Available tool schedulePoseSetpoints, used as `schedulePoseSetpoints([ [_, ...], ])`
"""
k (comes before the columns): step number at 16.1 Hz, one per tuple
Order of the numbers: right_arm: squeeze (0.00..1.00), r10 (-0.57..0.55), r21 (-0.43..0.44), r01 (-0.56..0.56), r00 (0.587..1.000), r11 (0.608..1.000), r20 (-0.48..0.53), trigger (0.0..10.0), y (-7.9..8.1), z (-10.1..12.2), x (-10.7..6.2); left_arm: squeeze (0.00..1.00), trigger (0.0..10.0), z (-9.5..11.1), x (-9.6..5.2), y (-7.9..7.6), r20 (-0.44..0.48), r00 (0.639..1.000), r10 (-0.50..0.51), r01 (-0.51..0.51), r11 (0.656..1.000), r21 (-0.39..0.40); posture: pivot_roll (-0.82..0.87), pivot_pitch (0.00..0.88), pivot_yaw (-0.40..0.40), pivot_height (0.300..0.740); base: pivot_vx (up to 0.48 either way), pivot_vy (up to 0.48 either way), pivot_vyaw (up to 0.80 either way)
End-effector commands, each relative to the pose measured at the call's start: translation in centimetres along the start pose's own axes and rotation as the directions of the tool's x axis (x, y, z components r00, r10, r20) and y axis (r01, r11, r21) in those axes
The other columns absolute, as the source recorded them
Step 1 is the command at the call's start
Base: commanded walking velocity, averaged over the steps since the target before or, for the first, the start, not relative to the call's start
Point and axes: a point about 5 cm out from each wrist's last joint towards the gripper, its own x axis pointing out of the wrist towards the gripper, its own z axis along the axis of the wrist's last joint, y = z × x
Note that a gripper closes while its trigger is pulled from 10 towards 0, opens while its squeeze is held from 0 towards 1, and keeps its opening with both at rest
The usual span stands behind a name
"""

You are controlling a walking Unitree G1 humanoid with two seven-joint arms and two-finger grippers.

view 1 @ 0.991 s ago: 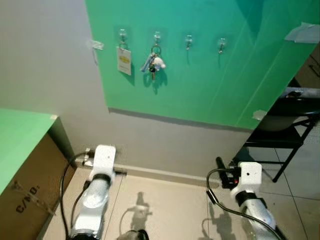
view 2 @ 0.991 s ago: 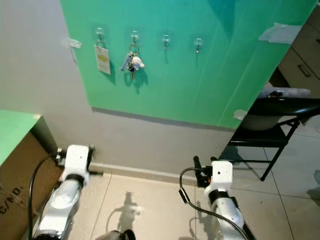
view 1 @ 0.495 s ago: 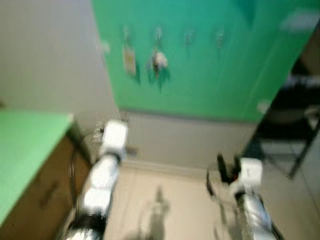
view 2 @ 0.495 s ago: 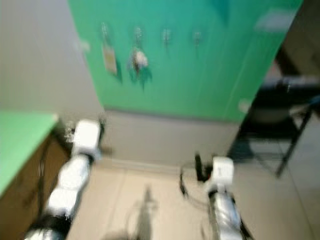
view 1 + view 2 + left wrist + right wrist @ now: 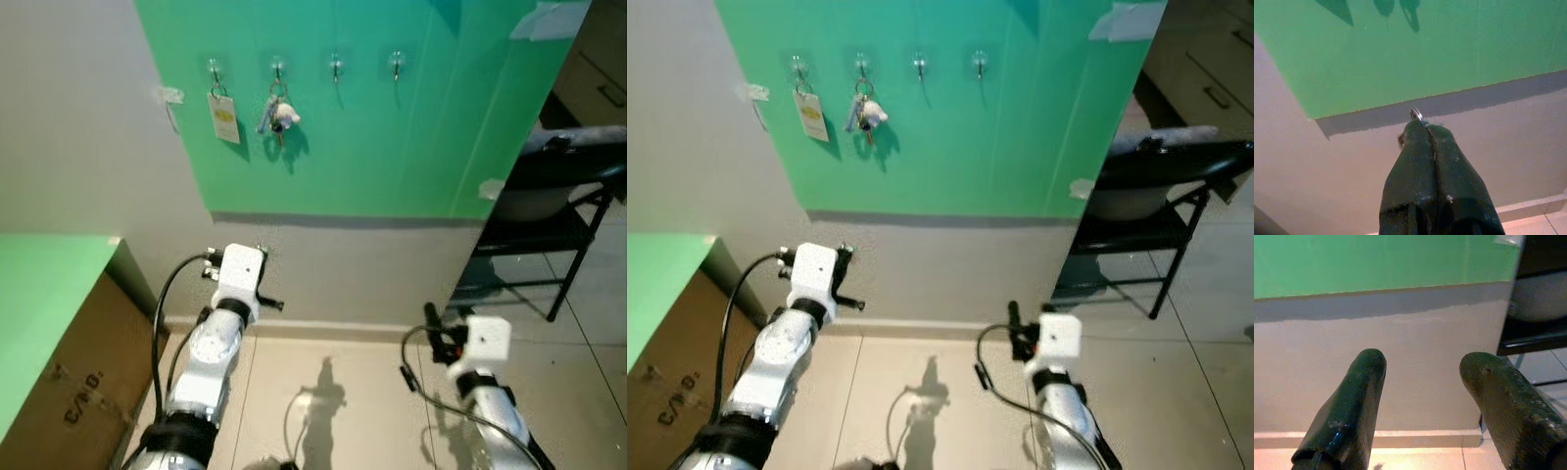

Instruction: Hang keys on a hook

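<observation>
Well, left gripper [image 5: 1425, 129] pinched shut on key ring [image 5: 1416, 115], raised toward green board [image 5: 411, 127]. Hooks [image 5: 336, 67] far above, two free at right. Right gripper [image 5: 1422, 382] spread wide, low, idle. Hanging not yet done.

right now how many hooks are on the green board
4, in one row near its top: the first hook holds a tag, the second hook a key bunch, the third hook and fourth hook are bare.

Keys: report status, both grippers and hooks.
Left gripper shut on a key ring, raised toward the green board. Right gripper open, low. Keys on second hook; two hooks to their right free.
</observation>
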Motion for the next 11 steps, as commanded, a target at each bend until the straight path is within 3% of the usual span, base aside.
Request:
schedulePoseSetpoints([
  [1,0.0,0.007,-0.003,-0.007,1.0,1.0,-0.004,10.0,0.3,0.1,0.0,0.0,10.0,-0.3,0.0,0.3,-0.015,1.0,0.004,-0.004,1.0,-0.02,-0.18,0.0,0.074,0.74,0.0,0.0,-0.73],
  [3,0.0,0.013,-0.01,-0.013,1.0,1.0,0.013,10.0,0.3,0.4,0.0,0.0,10.0,-0.5,0.1,0.4,-0.027,1.0,0.014,-0.014,1.0,-0.026,-0.18,0.0,0.069,0.74,0.0,0.0,-0.65],
  [5,0.0,0.018,-0.016,-0.018,1.0,1.0,0.01,10.0,0.5,0.6,0.1,0.0,10.0,-0.5,0.2,0.5,-0.031,0.999,0.023,-0.024,0.999,-0.026,-0.17,0.0,0.067,0.74,0.0,0.469,0.0],
  [9,0.0,0.03,-0.015,-0.03,1.0,0.999,0.008,10.0,0.9,0.8,0.0,0.0,10.0,-0.2,0.6,0.6,-0.015,1.0,0.016,-0.015,1.0,0.008,-0.17,0.0,0.07,0.74,0.0,0.0,0.0],
  [11,0.0,0.033,-0.017,-0.033,0.999,0.999,0.006,10.0,1.0,0.9,-0.1,0.0,10.0,0.9,0.9,-0.7,0.023,0.998,-0.065,0.065,0.998,0.0,-0.17,0.0,0.072,0.74,0.193,0.142,0.0],
])
